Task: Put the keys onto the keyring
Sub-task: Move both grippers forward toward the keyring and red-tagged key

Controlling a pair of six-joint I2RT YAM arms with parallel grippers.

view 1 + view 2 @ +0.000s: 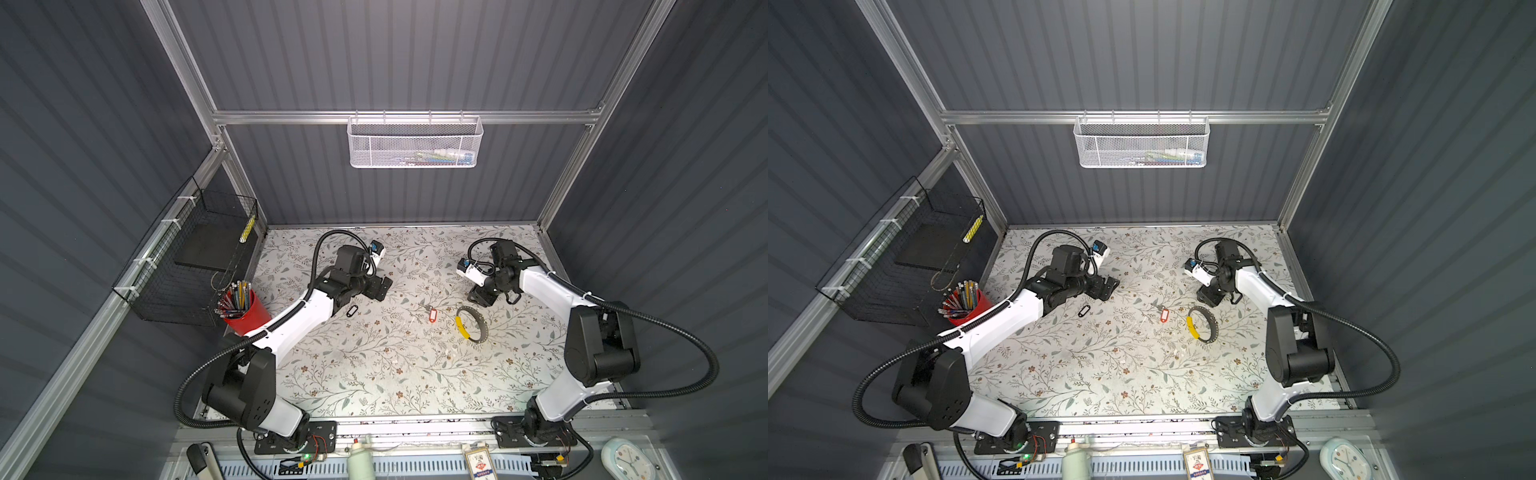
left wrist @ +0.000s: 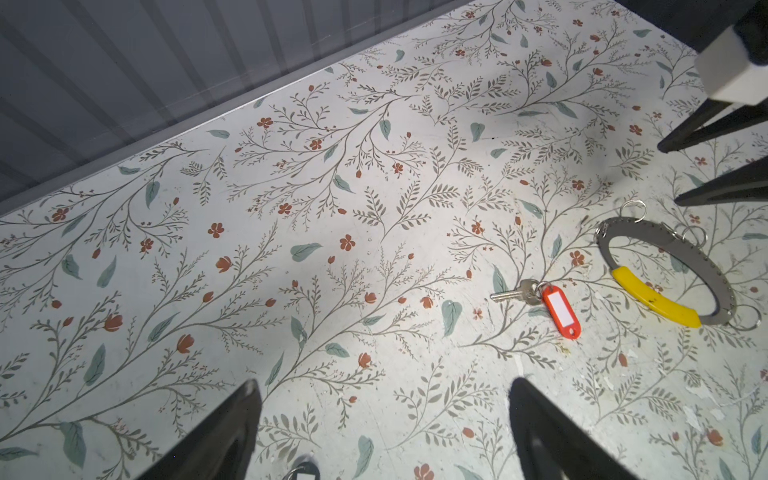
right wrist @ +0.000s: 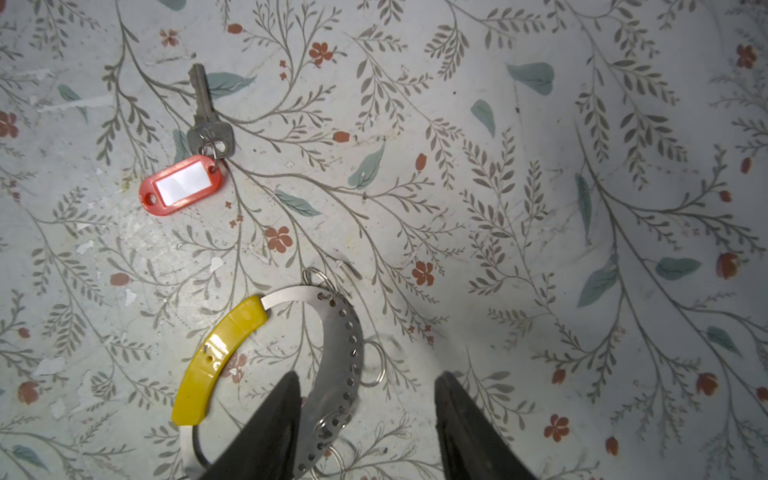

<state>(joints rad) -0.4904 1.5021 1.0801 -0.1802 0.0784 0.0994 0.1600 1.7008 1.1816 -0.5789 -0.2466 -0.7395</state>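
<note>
Right wrist view: right gripper [image 3: 368, 376] half-spread short of keyring [image 3: 347, 332] band, nothing pinched; left gripper [image 2: 384, 384] spread wide, empty. Looks like ring-grab step; next needs square pinch on band.

Right wrist view: the keyring [image 3: 332, 324] slips behind one finger of the right tool [image 3: 369, 376], then runs off the edge. The black-rimmed tag [image 2: 301, 471], between the fingers of the left tool [image 2: 384, 381], is mostly cropped (can't make out its key).
</note>
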